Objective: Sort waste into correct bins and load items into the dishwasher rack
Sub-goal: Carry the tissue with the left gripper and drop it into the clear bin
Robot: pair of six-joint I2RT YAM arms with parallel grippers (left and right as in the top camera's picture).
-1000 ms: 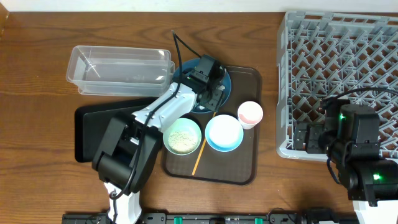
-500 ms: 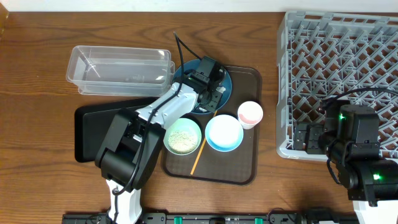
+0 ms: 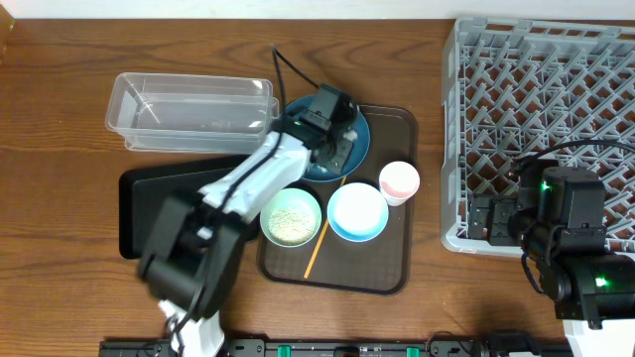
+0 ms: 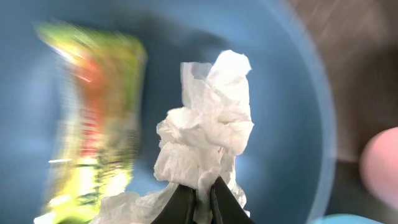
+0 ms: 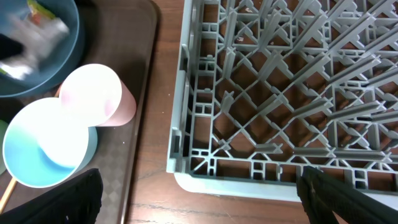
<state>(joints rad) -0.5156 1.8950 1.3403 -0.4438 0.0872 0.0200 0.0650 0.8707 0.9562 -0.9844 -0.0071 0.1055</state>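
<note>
My left gripper (image 4: 202,194) is shut on the crumpled white tissue (image 4: 208,127), just over the dark blue plate (image 4: 292,93). A blurred orange and yellow-green snack wrapper (image 4: 93,118) lies on the plate to the left of the tissue. From overhead, the left gripper (image 3: 332,124) is over the plate (image 3: 360,139) at the back of the brown tray. The mint bowl (image 3: 291,216) holds rice. Beside it are the light blue bowl (image 3: 357,211), the pink cup (image 3: 399,180) and the wooden stick (image 3: 319,248). My right gripper (image 5: 199,205) stands open and empty by the grey rack's (image 5: 298,81) near corner.
The clear tub (image 3: 189,109) sits back left, with the black bin (image 3: 144,203) in front of it, partly under my left arm. The brown tray (image 3: 392,258) carries the dishes. The dishwasher rack (image 3: 556,109) fills the right side.
The left gripper has shut on the tissue over the plate. The left arm's lower links have shifted and blur with motion. The right arm has not moved.
</note>
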